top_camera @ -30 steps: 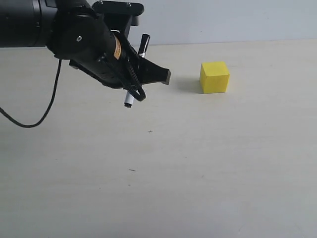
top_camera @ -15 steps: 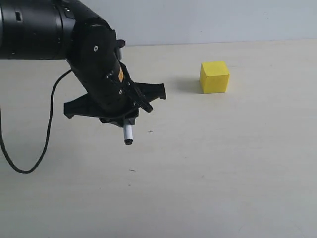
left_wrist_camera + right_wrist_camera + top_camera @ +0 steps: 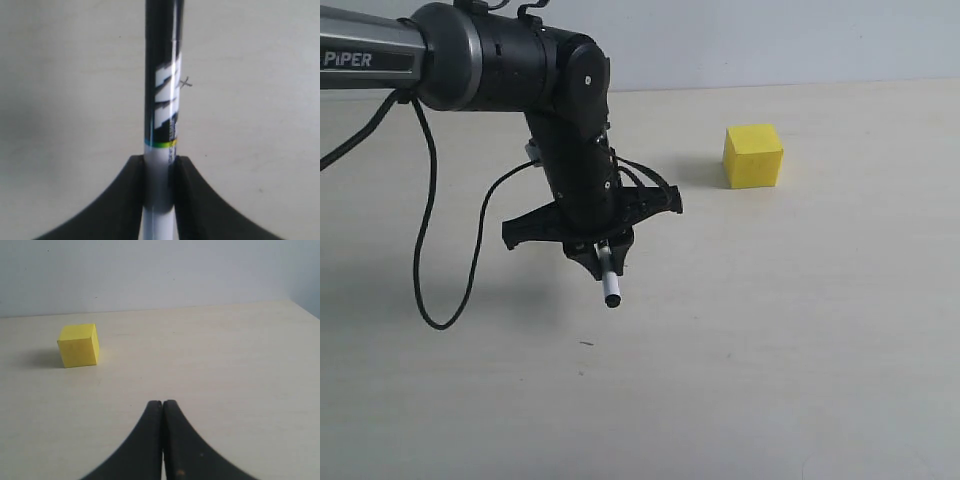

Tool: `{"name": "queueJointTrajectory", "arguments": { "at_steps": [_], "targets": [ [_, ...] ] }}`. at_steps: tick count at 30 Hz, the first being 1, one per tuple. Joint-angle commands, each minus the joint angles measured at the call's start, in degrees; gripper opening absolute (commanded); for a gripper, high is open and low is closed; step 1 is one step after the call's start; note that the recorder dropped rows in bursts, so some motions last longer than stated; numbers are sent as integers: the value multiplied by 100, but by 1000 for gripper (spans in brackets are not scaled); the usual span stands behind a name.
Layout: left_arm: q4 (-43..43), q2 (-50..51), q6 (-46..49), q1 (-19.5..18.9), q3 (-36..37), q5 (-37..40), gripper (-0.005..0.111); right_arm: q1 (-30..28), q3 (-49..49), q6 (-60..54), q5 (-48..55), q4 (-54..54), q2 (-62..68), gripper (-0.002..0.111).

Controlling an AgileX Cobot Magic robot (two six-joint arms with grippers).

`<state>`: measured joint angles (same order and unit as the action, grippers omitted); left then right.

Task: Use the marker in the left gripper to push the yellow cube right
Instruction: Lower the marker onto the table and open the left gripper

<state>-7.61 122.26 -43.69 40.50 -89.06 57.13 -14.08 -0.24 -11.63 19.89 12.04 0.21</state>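
The left gripper point(image 3: 603, 252) clamps the marker point(image 3: 610, 287), tip down, well left of the cube point(image 3: 753, 156); the right gripper point(image 3: 163, 407) is pressed closed.

A bright yellow cube point(image 3: 753, 156) sits on a pale beige table point(image 3: 800, 350). The marker point(image 3: 162, 100) shows a white barrel, a black section with white print, and a thin yellow-green-blue band. The left gripper point(image 3: 603, 258) is black, its arm point(image 3: 370, 58) grey with white "PiPER" lettering.

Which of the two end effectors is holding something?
The left end effector, clamped on the marker. The right end effector is shut with nothing in it.
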Motion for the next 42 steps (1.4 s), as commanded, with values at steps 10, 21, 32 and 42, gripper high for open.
{"name": "queueJointTrajectory", "arguments": {
  "at_steps": [10, 21, 32, 42],
  "targets": [
    [12, 521, 448, -270, -729, 314, 0, 12, 24, -6, -19, -2, -21, 0],
    [390, 643, 425, -270, -776, -54, 0, 12, 24, -6, -19, -2, -21, 0],
    [485, 837, 411, -273, -776, -18, 0, 12, 24, -6, -19, -2, -21, 0],
    [472, 945, 423, -273, -776, -23, 0, 12, 24, -6, -19, -2, -21, 0]
  ]
}}
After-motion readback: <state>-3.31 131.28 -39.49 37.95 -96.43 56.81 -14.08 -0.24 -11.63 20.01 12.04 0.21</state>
